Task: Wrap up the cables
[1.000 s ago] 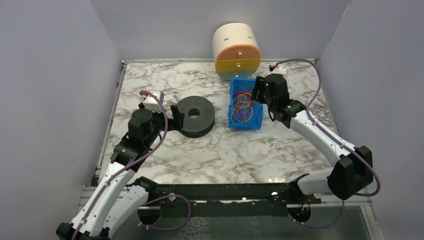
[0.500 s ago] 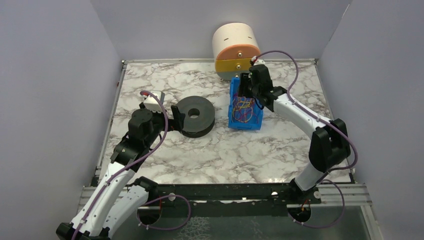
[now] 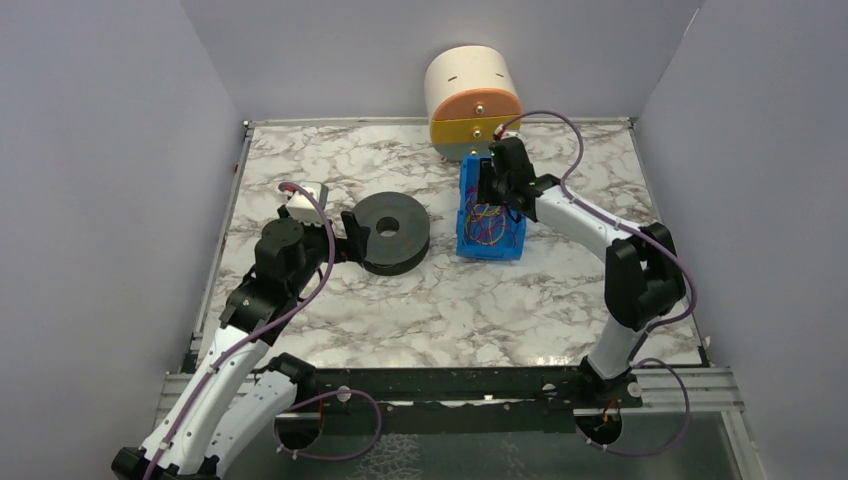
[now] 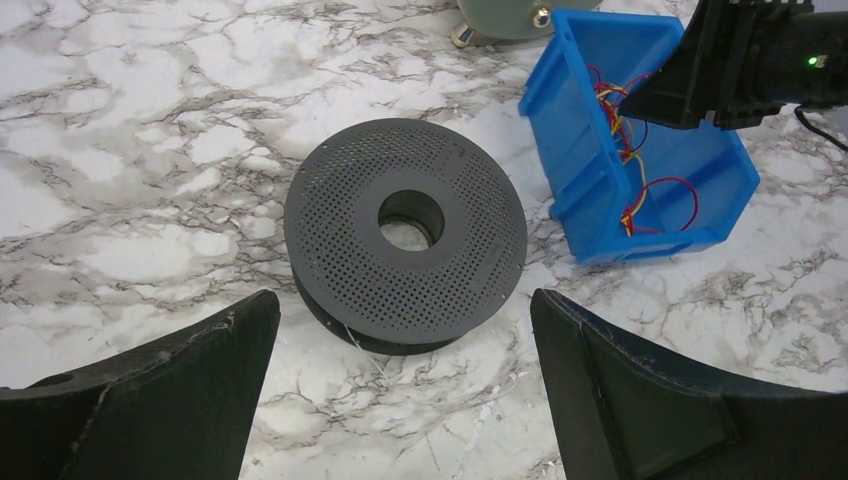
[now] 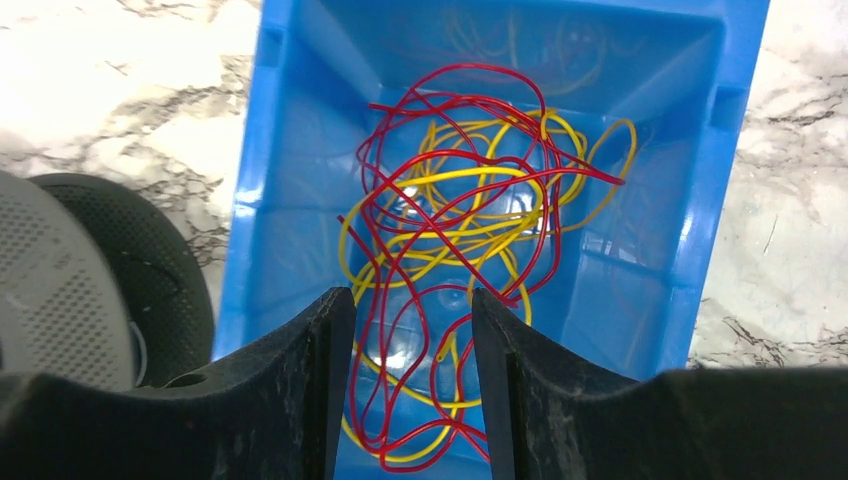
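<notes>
Left claw (image 4: 402, 297), spread wide, hovers beside the black spool (image 3: 392, 232) lying flat on the marble bench (image 3: 480, 300). Right of it, the blue bin (image 3: 466, 236) holds tangled red and yellow cables (image 5: 450, 250). The right claw (image 5: 412, 300), fingers parted, hangs above them.

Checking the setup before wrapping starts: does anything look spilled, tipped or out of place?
Nothing stands out. The red and yellow cables lie tangled inside the blue bin, none seen on the table; the black spool lies flat, apart from the bin.
</notes>
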Controlling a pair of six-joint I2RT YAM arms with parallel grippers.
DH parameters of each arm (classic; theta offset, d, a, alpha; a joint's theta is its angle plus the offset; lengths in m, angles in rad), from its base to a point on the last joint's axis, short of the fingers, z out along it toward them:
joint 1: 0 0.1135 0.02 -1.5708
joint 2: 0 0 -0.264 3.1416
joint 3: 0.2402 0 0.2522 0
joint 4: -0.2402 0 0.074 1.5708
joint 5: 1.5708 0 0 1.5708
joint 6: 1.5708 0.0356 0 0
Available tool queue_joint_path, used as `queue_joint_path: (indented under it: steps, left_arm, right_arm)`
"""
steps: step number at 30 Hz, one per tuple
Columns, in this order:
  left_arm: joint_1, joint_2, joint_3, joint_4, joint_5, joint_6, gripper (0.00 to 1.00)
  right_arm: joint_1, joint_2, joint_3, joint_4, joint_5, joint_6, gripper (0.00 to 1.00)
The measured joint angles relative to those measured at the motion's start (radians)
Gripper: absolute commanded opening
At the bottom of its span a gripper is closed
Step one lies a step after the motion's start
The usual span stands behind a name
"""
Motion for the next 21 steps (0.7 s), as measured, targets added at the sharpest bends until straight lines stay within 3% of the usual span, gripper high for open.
queue_joint_path:
  steps: [15,21]
  left_arm:
    - [-0.001,-0.002,0.0,0.003,0.0,0.0,0.99]
    - [-0.001,-0.002,0.0,0.004,0.0,0.0,0.99]
  right_arm:
    - [-0.028,0.069,0.0,-0.008,0.053,-0.026,0.46]
    - [-0.032,0.104,0.026,-0.009,0.065,-0.038,0.36]
